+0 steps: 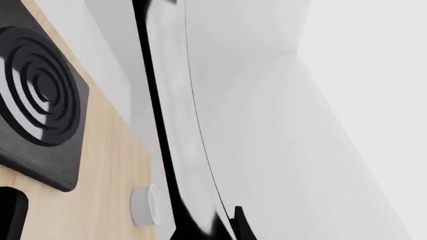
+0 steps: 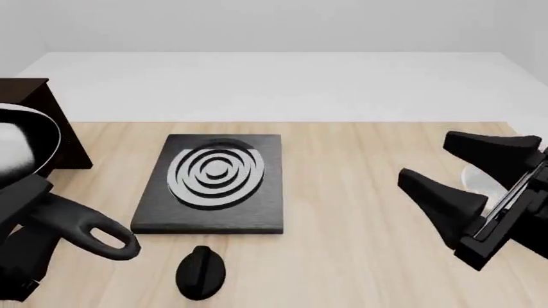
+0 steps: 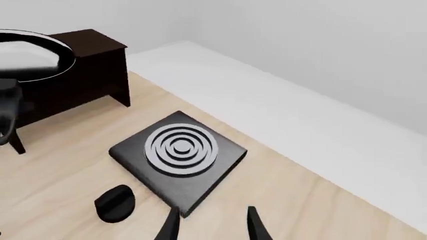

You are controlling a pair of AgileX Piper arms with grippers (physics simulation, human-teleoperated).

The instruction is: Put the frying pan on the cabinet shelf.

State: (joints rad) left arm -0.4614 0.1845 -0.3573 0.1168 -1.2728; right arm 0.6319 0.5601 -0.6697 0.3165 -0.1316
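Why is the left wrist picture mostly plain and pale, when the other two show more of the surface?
In the left wrist view, the frying pan sits close, its pale inside just a narrow strip down the middle, and the plain pale background fills most of the frame; the stove plate, the surface and the bowl read clearly. The front and right wrist views stand farther off, evenly lit, with soft shadows.

Your left jaws hold the frying pan (image 2: 22, 151) up at the surface's (image 2: 360, 212) left edge, its handle (image 2: 81, 228) reaching toward you. The cabinet (image 2: 47, 122) stands just behind the pan. Between your two sets of jaws lies the stove plate (image 2: 218, 183), with the knob (image 2: 199, 273) nearer you. Behind your right jaws sits the bowl (image 2: 481, 183).
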